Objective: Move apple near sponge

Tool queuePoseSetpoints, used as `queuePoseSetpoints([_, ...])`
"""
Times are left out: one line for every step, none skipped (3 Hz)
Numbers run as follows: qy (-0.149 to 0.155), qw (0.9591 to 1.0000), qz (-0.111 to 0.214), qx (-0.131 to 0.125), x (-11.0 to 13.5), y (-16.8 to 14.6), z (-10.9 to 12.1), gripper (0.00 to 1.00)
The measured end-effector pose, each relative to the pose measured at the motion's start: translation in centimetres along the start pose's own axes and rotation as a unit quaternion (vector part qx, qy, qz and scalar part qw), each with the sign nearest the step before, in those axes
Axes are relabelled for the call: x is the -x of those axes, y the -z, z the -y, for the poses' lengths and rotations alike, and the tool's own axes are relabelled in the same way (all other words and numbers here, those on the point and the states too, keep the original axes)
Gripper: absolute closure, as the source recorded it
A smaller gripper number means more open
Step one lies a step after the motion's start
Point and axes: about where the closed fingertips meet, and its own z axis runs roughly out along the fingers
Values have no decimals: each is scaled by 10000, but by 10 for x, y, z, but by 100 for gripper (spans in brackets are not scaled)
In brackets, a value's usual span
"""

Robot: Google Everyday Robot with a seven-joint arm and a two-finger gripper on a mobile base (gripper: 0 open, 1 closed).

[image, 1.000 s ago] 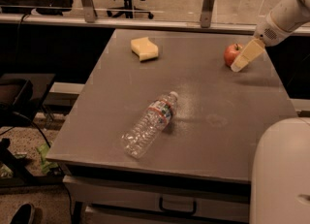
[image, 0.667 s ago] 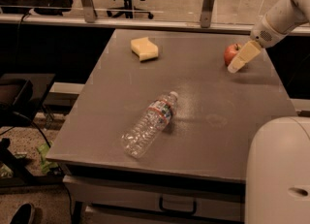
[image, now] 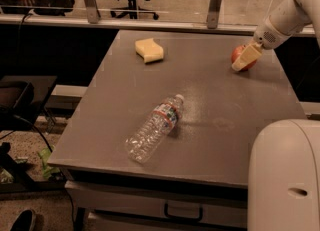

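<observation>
**Gripper on the apple, back-right**

Gripper (image: 245,60) is down against the apple (image: 236,53) at the back-right of the table (image: 210,90), prob. for pickup. Closed or not: can't tell. Sponge (image: 149,50) well apart, back-left. Bottle (image: 155,127) lies mid-table, off the likely path.

On the table (image: 225,100), sponge (image: 149,50) back left, apple (image: 238,53) back right at the tool (image: 245,60), bottle (image: 154,129) lying centre-front.
</observation>
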Motion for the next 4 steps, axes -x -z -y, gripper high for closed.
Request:
queuePoseSetpoints([22,10000,-14,-20,11,3,-3,59])
queuePoseSetpoints([194,9998,-20,11,39,6,-13,85])
queuePoseSetpoints([443,9989,-1,159,76,-4,-31,100])
queuePoseSetpoints([687,9969,36,390,112,-24,-52,100])
